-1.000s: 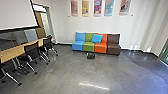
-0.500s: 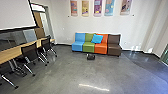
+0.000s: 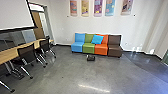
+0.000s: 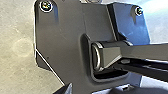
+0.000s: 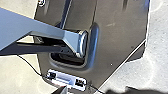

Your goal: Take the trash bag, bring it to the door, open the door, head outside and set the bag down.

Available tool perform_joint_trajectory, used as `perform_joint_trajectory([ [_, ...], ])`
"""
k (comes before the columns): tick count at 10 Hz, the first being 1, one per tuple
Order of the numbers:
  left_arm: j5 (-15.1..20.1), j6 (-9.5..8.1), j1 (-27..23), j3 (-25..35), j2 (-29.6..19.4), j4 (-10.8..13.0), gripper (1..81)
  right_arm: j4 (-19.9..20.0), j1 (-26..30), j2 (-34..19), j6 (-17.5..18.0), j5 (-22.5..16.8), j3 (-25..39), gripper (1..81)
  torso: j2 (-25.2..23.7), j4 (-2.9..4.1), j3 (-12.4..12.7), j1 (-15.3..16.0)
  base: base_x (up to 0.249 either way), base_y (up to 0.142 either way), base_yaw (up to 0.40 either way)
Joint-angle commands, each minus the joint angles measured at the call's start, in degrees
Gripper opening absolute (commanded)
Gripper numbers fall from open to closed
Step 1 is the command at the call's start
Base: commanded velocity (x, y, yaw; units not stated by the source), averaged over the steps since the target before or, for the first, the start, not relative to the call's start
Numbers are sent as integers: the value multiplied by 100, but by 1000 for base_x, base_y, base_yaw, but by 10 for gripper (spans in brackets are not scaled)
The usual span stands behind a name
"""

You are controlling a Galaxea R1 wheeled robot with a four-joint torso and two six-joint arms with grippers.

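Though small, a dark, squat bag [image 3: 91, 58]

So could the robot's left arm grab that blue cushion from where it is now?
Probably not: the cushion rests on the couch well across the room, with a broad stretch of floor in between. A small dark thing sits before the couch, but the way past it looks open.

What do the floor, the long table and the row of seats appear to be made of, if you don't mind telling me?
Floor: likely polished concrete, mottled grey with soft reflections. Table: pale wood or wood-look laminate, smooth. Seats: padded, blocky; vinyl or fabric, unclear.
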Motion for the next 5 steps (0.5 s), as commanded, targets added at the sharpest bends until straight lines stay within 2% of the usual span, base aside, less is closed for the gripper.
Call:
perform_joint_trajectory([
  [1, 330, 26, -252, 4, -6, 40, 811, -59, 186, -18, -37, -372, 10, 811, 0, 0, 0, 0, 185, 0, 0],
  [5, 330, 26, -252, 12, -6, 49, 811, -59, 195, 17, -37, -372, -60, 811, 0, 0, 0, 0, 185, 0, 0],
])
